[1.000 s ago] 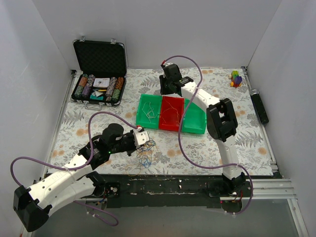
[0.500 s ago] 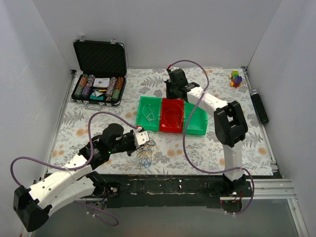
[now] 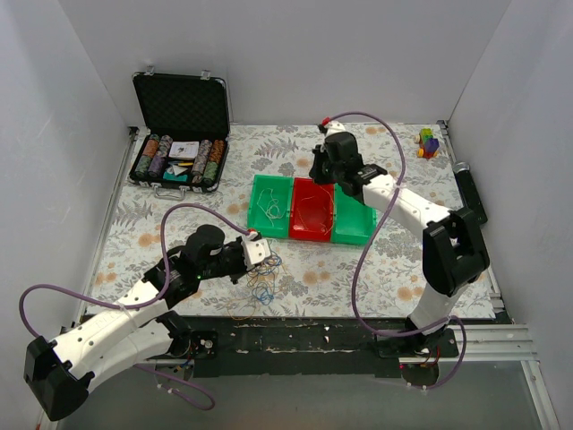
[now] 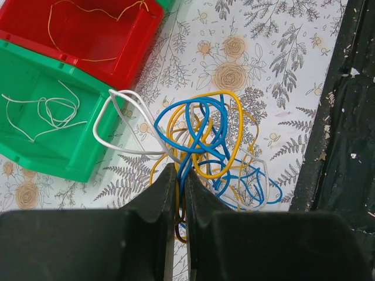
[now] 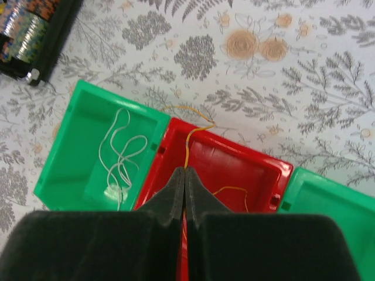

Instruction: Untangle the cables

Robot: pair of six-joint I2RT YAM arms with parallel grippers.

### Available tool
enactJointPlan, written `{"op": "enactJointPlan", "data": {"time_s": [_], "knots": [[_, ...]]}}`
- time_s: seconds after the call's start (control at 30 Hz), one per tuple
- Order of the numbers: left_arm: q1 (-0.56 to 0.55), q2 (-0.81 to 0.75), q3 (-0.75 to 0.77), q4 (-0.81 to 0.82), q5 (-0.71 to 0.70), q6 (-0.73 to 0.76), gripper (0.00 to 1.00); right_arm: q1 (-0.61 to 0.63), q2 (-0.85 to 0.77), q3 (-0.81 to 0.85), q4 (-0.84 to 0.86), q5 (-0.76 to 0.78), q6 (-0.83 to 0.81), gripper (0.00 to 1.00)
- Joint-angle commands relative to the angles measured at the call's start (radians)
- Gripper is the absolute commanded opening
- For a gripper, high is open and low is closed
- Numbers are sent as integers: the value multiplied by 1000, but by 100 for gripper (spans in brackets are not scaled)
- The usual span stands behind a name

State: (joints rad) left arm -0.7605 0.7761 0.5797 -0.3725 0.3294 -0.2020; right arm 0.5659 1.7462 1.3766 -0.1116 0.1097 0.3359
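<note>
The left gripper (image 4: 179, 171) is well above the floral table (image 3: 385, 269), near its front edge. Its fingers are pressed almost together on strands of the cables (image 4: 205, 146), a loose bunch of blue, yellow and whitish wires lying just beside the green bin (image 4: 35, 155). The right gripper (image 5: 186, 171) hangs over the red bin (image 5: 234, 167), fingers fully together, pinching a yellow wire (image 5: 187, 146) that runs to the bin's far rim. One whitish wire (image 5: 120, 155) lies in the green bin.

Open tablecloth (image 3: 313, 278) lies near and right of the bins (image 3: 265, 226); the case (image 3: 180, 107) fills the far left, and the cables (image 3: 262, 282) clutter the near left.
</note>
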Motion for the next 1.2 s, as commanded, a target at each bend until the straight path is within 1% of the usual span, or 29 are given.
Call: {"op": "enactJointPlan", "data": {"time_s": [0.0, 0.23, 0.43, 0.5, 0.63, 0.8, 0.93, 1.0, 1.17], "knots": [[9, -6, 14, 15, 0, 7, 0, 5, -100, -103, 65, -30, 40, 1], [10, -5, 11, 21, 8, 4, 0, 25, -301, -296, 236, -25, 29, 1], [21, -1, 14, 20, 8, 1, 0, 26, -390, -349, 342, 4, -3, 1], [23, -1, 16, 20, 10, 0, 0, 26, -381, -326, 328, 7, -8, 1], [27, 0, 20, 20, 10, -2, 0, 26, -340, -269, 245, 7, -1, 1], [29, 2, 20, 20, 14, 0, 0, 26, -313, -263, 156, 28, 12, 1], [26, 0, 17, 23, 17, 1, 0, 28, -341, -298, 151, 19, 15, 1], [26, 0, 14, 23, 19, 1, 0, 29, -341, -288, 124, 28, 14, 1], [29, 2, 14, 29, 23, -2, 0, 29, -265, -220, 32, 36, 0, 1]]}}
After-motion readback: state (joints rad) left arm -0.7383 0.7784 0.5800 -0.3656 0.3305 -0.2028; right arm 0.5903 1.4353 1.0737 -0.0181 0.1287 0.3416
